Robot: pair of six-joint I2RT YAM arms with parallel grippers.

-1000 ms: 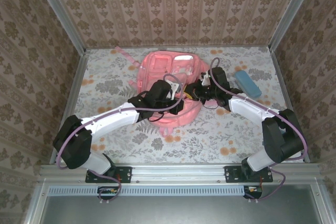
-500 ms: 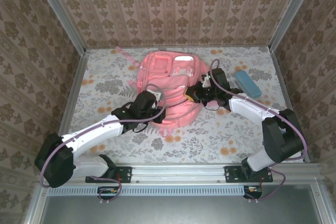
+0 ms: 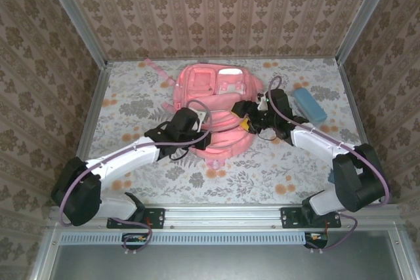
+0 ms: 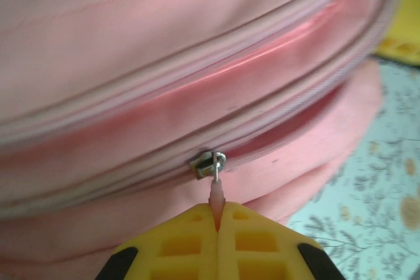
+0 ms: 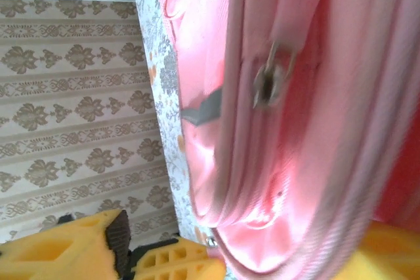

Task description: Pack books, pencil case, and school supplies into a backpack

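one large soft pink fabric backpack [image 3: 216, 96] lying flat at the middle of a floral-patterned table [image 3: 131, 96], one pink strap [image 3: 154, 68] trailing toward the far left corner. one light blue oblong pencil case [image 3: 310, 104] on the table to the right of the bag, near it but apart. two white-and-black arms [image 3: 131, 155] reaching in from the near edge, one to each side of the bag's near half. left gripper [image 4: 217, 209] pressed fully together, pinching one thin pink zip pull tab [image 4: 216, 191] that hangs from a small metal slider [image 4: 209, 164] on the bag's side seam. right gripper [image 3: 248, 115] at the bag's right edge; in its wrist view one yellow finger [image 5: 371, 254], cut off at the bottom right corner, against pink fabric; its fingers stand wide apart and nothing is held. a second metal zip piece [image 5: 269, 80], blurred, higher up the fabric. yellow blocks [image 5: 65, 247] at the lower left of that view, too cropped to identify. inside of the bag hidden by its own folds.
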